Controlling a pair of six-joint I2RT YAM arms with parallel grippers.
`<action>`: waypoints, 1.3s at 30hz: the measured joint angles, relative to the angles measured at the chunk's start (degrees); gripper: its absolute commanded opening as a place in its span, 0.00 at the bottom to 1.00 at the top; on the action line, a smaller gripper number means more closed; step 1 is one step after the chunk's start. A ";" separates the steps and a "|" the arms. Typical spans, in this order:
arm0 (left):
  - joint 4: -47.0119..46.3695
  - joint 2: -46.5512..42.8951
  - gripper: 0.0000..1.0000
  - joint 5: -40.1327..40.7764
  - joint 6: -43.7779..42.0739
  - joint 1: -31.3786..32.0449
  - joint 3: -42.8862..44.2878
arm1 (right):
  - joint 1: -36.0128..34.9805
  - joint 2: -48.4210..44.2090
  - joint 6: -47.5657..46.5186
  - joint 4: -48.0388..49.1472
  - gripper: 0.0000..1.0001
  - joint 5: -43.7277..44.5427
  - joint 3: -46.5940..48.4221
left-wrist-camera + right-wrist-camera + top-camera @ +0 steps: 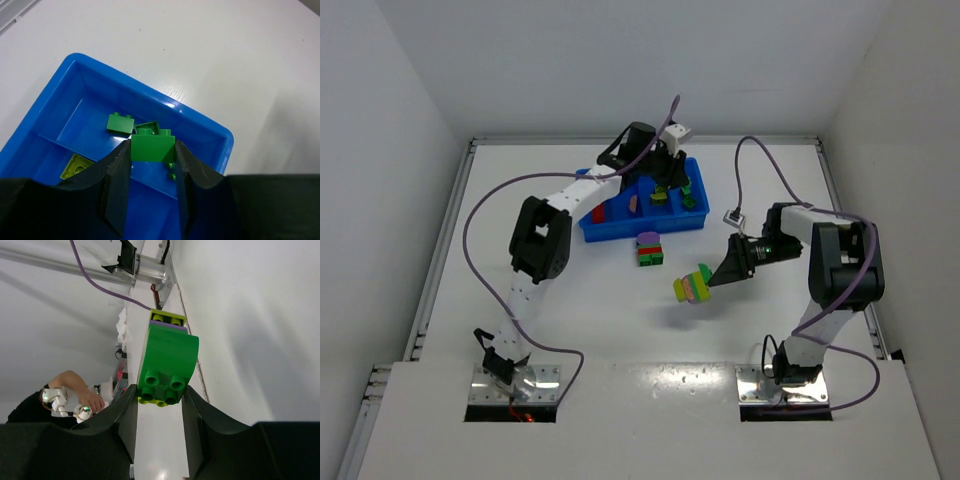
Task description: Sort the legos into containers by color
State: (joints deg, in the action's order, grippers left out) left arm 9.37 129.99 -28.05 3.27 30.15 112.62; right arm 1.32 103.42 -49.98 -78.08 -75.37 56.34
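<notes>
The white worktop [620,330] carries everything. Toward its far side, centre, sits the blue tray [620,231], a rigid moulded part with low walls and four compartments in a row. Some bricks are already in it.

The left pincer [152,146] hangs over the tray's right-end compartment, clamped on a single green brick [152,152] by its two flat sides. Other green bricks lie below it. The held brick is well clear of the floor of the compartment.

The right pincer [159,390] is to the near right of the tray and grips a mixed stack [167,360] of green, purple and yellow-green pieces, held clear of the worktop.

A loose stack [649,248], purple over red over green, stands on the worktop just near of the tray's front wall.

Handling, as judged:
- The bricks appear light, stiff and glossy, so smooth faces may slip under a weak grip.
- Grip across two parallel flat sides; avoid studs and curved tops.
- Stud joints may part under side load, so hold a stack low.
- Mixed stacks need separating before sorting.
</notes>
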 measured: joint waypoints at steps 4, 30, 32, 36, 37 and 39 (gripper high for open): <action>0.37 3.80 0.23 0.59 0.00 0.20 3.78 | 0.11 -0.17 -0.28 0.02 0.01 0.50 -0.13; -6.80 -25.99 0.68 -25.16 10.82 -10.19 -33.44 | -1.53 -0.13 -0.55 0.00 0.01 -1.88 7.52; -9.27 -31.47 0.68 -29.70 11.47 -11.91 -39.43 | -2.51 0.13 -0.35 -0.07 0.01 -2.84 9.40; -9.88 -38.75 0.68 -35.69 11.61 -12.33 -49.00 | -5.20 0.94 0.31 0.02 0.01 -4.57 12.94; -9.86 -39.54 0.68 -36.70 11.61 -12.09 -50.34 | -5.86 1.07 0.52 0.00 0.01 -4.83 13.68; -9.90 -40.17 0.69 -38.27 11.58 -11.65 -51.95 | -7.13 1.40 0.85 0.02 0.01 -5.55 14.82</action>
State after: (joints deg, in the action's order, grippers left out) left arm -0.54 89.82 -66.32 14.85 18.50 60.66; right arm -5.80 104.81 -49.12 -78.06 -80.93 71.16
